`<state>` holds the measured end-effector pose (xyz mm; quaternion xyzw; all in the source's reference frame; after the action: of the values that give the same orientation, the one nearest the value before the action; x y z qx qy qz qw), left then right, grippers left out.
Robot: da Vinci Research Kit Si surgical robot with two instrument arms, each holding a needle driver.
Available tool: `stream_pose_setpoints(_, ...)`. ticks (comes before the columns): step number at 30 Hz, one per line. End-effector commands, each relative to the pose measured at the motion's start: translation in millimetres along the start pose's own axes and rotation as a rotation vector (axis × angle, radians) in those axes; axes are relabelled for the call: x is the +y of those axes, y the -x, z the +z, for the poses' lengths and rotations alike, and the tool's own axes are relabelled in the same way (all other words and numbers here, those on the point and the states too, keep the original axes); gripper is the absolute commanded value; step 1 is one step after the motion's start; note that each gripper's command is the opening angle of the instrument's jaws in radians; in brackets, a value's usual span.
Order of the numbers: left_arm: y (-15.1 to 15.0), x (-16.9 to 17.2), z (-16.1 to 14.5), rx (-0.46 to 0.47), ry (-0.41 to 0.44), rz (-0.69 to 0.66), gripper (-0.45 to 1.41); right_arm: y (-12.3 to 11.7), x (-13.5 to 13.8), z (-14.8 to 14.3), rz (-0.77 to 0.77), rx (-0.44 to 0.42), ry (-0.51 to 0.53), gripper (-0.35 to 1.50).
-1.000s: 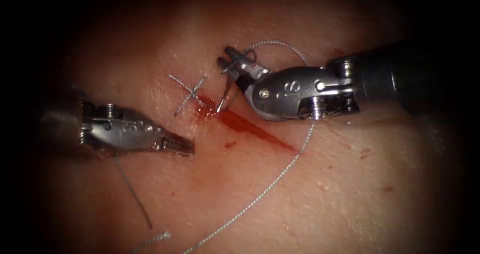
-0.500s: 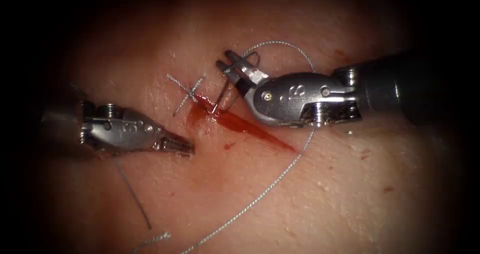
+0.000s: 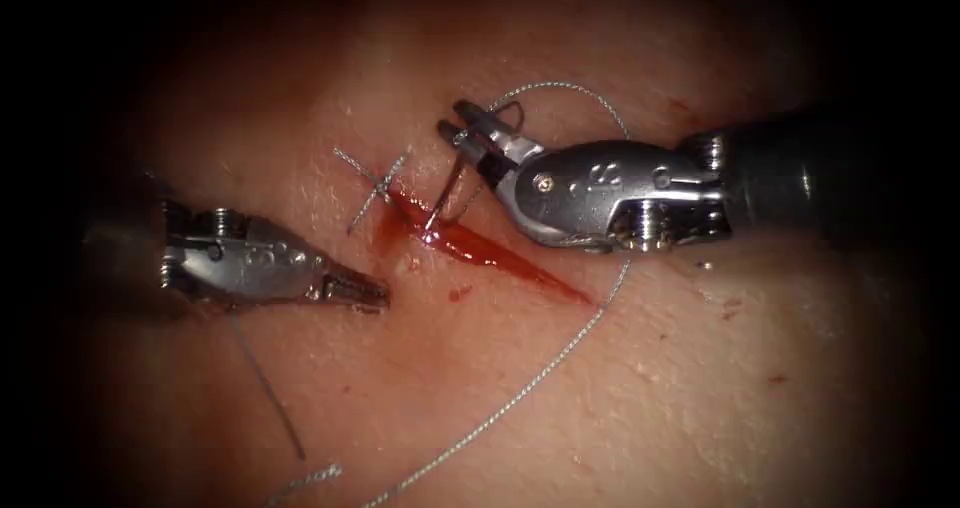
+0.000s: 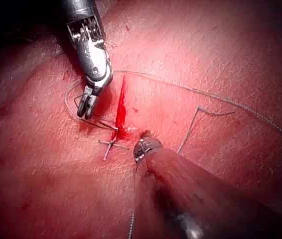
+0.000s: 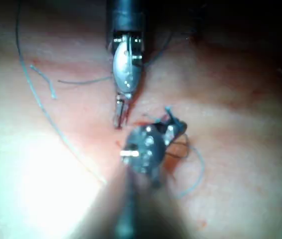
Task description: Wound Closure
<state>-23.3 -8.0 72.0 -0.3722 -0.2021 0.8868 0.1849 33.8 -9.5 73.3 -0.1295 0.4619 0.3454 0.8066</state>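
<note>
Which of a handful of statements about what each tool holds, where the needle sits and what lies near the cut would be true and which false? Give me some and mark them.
1. The right tool holds the needle. True.
2. The needle's tip points away from the tissue. False: its tip is down at the cut, in the red fluid; how deep it sits cannot be told.
3. The left tool holds the thread. False: it grips nothing and lies left of the cut with shut jaws.
4. A finished stitch crosses the upper end of the cut. True.
5. The thread loops above the right tool and trails off below the cut. True.
</note>
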Motion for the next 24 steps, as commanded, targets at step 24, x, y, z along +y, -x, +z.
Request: stream_pose_setpoints(24, 1.5, 0.8, -0.5, 0.0, 0.016, 0.013, -0.26, 2.4, -0.1, 2.3, 0.573, -0.166, -0.343, -0.35)
